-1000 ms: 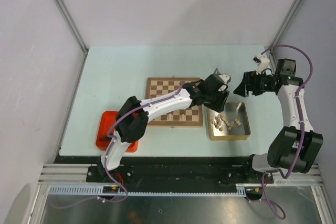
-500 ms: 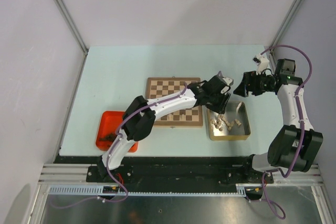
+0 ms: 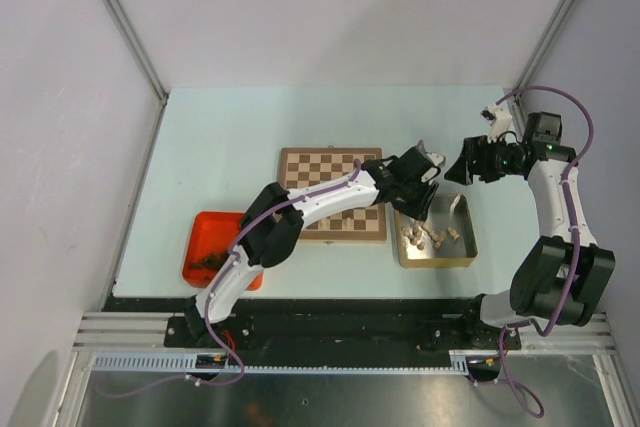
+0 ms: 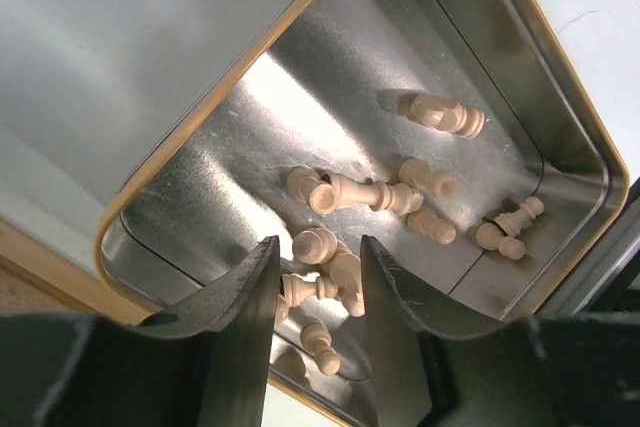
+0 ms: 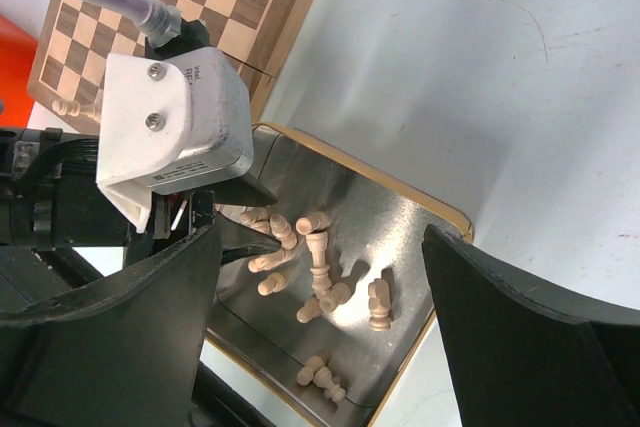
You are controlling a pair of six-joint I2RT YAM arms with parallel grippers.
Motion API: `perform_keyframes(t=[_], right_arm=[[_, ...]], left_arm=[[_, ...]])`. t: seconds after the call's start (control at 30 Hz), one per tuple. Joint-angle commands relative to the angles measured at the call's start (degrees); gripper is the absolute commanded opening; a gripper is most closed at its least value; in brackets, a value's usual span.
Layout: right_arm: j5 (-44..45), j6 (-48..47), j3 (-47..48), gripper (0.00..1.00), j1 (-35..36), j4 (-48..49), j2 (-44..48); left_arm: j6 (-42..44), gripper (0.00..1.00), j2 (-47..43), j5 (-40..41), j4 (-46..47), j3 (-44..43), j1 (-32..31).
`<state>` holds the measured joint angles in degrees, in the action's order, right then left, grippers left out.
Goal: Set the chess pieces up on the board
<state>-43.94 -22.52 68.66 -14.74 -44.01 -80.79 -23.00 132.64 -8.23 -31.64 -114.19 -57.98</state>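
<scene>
Several pale chess pieces (image 4: pixel 350 192) lie in the tin (image 4: pixel 440 27), right of the board (image 3: pixel 312 163). Your left hand (image 4: pixel 317 252) has slid over them, spread and empty, so a pick looks next. Your right hand (image 5: pixel 320 287) hovers released.

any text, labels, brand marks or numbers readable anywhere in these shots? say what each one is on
No text can be read in any view.
White housing of the left gripper: a faint raised mark, too blurred to read.
Tin, board, red tray, chess pieces: no lettering shows.
</scene>
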Motion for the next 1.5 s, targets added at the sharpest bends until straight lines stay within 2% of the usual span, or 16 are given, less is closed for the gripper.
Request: perform_keyframes(t=[0.0,0.5,0.87,1.2,1.47], right_arm=[[0.3,0.1,0.2,0.87,-0.2,1.1,-0.3],[0.5,0.1,0.2,0.86,-0.2,1.1,-0.3],[0.7,0.1,0.2,0.86,-0.1,1.1,-0.2],[0.8,0.0,0.2,0.86,-0.1,1.1,-0.2],[0.9,-0.1,0.2,0.86,-0.2,1.1,0.0]], left_arm=[[0.1,0.42,1.0,-1.1,-1.1,-3.5,0.3],[0.5,0.34,3.0,-2.1,-2.6,-5.4,0.3],[0.6,0.32,3.5,-2.8,-3.2,-5.7,0.3],[0.6,0.12,2.1,-2.4,-3.5,-5.5,0.2],[0.3,0.06,-2.9,-1.9,-3.4,-5.1,-0.2]])
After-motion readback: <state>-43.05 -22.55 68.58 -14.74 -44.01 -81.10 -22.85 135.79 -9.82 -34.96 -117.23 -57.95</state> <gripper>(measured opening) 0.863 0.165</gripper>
